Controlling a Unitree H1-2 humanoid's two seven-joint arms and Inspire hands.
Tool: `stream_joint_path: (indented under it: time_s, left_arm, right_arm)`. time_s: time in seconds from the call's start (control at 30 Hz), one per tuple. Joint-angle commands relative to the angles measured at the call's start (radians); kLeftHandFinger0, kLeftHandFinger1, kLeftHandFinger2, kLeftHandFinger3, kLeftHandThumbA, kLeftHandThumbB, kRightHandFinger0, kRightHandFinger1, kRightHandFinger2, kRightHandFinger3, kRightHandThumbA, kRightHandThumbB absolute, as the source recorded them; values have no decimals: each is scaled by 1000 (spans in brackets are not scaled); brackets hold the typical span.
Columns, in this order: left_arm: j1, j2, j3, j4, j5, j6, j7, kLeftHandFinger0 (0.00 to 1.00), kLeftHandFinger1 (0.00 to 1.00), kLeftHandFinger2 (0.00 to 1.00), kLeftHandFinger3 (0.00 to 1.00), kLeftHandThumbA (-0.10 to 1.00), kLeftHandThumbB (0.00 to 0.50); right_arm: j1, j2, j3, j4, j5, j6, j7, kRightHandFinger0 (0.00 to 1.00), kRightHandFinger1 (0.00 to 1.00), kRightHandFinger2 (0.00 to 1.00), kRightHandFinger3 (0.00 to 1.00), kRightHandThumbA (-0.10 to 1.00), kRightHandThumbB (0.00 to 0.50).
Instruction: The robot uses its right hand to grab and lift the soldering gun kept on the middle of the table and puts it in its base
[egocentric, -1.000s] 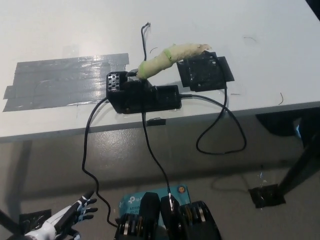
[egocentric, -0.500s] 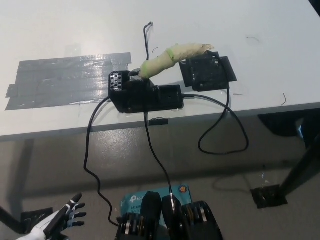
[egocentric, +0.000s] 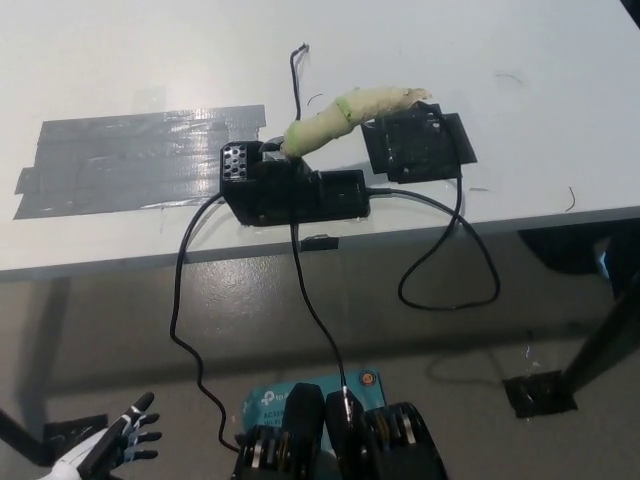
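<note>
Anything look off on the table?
Soldering gun is wrapped in pale tape and lies tilted across its black base. Cables dangle over the table edge. Left hand is low; right hand is not in view.

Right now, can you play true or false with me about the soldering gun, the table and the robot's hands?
1. The soldering gun sits in its black base. True.
2. The black right hand is holding the gun. False: no right hand is in view.
3. The white left hand is low at the picture's left, fingers spread, holding nothing. True.
4. The grey tape patch lies right of the base. False: it lies to the left.
5. Black cables hang over the table edge. True.
</note>
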Motion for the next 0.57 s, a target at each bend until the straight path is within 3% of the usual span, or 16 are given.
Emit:
stream_joint_path:
  time_s: [0.0, 0.17, 0.2, 0.33, 0.4, 0.47, 0.53]
  left_arm:
    - [3, 38, 20, -11, -1, 4, 5, 900, 904, 964, 1000, 1000, 274]
    - [-4, 39, 26, -7, 1, 5, 6, 858, 894, 972, 1000, 1000, 318]
    - [-9, 38, 30, 2, -9, -3, -2, 889, 904, 977, 1000, 1000, 332]
    - [0, 44, 47, 16, -16, -25, -5, 865, 888, 957, 1000, 1000, 339]
    - [7, 50, 46, 17, -14, -40, -10, 865, 888, 955, 1000, 1000, 340]
    - [24, 53, 49, 13, -11, -45, -5, 850, 865, 942, 1000, 1000, 357]
    - [29, 60, 46, 2, -6, -38, -6, 861, 856, 944, 1000, 1000, 359]
  right_arm:
    - [-3, -46, 16, -38, 40, 13, -16, 522, 691, 905, 1000, 215, 285]
    - [-12, -58, 30, -42, 39, 23, -31, 579, 731, 928, 1000, 222, 289]
    - [-16, -60, 30, -47, 43, 35, -27, 605, 747, 951, 1000, 211, 284]
    - [-31, -62, 46, -56, 43, 56, -23, 473, 658, 949, 1000, 251, 294]
    - [-30, -63, 55, -50, 43, 49, -24, 516, 682, 959, 1000, 262, 302]
    - [-33, -67, 70, -41, 43, 42, -25, 440, 631, 948, 1000, 246, 315]
    - [-37, -75, 89, -43, 27, 52, -23, 443, 641, 967, 1000, 259, 312]
